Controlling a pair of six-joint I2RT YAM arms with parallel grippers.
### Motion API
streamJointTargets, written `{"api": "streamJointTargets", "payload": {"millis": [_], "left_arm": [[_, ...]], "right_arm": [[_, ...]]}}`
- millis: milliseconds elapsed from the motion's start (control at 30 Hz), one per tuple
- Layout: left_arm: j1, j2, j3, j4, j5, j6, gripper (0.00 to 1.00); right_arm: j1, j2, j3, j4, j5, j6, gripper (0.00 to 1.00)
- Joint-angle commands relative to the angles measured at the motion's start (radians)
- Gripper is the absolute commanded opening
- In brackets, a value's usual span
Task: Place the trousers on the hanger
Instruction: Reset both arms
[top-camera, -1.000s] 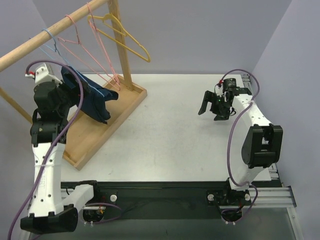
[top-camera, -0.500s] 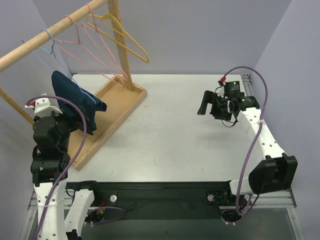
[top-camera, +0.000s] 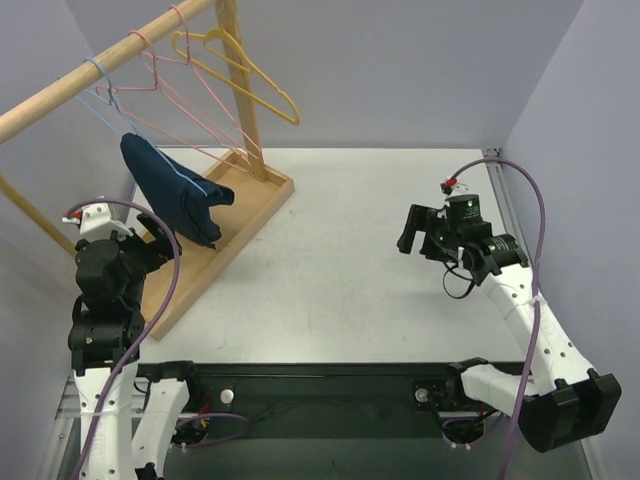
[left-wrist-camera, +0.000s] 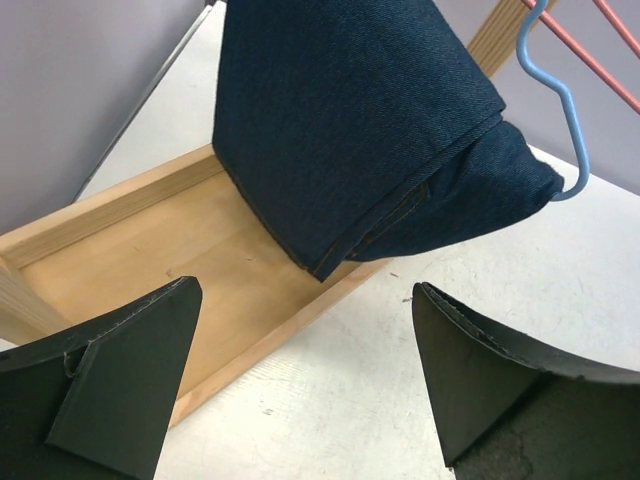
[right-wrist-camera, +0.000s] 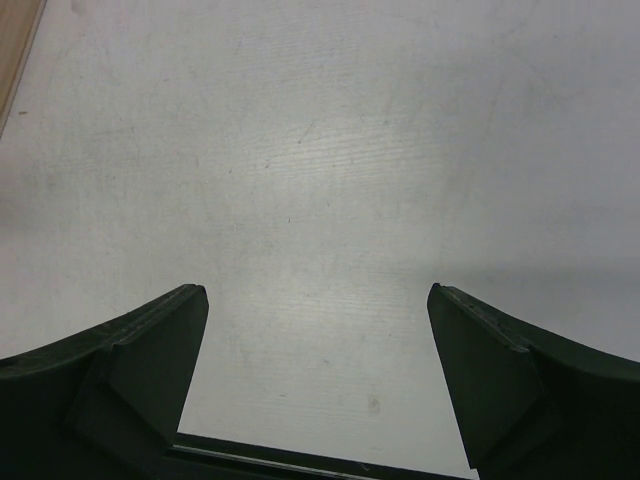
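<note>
The trousers, dark navy jeans folded over, hang draped on the light-blue hanger, whose hook sits on the wooden rail. In the left wrist view the trousers fill the upper middle, with a bend of the hanger beside them. My left gripper is open just below and in front of the trousers, apart from them, and nothing lies between its jaws. My right gripper hovers open over the bare table at the right, empty.
The wooden rail also carries pink hangers and a yellow hanger. A wooden post rises from the flat wooden base, which lies under the trousers. White tabletop spreads between the arms.
My left arm has drawn back and down, away from the trousers, which swung on the hanger. My right arm has pulled back towards the near edge. Both grippers stayed open.
</note>
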Motion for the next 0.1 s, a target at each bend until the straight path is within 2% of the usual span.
{"api": "streamJointTargets", "payload": {"millis": [0, 67], "left_arm": [[0.005, -0.004, 0.005, 0.015, -0.003, 0.024, 0.97], [0.005, -0.004, 0.001, 0.021, 0.004, 0.032, 0.97]], "right_arm": [[0.007, -0.06, -0.018, 0.049, 0.068, 0.013, 0.98], [0.007, -0.071, -0.024, 0.05, 0.074, 0.012, 0.98]]}}
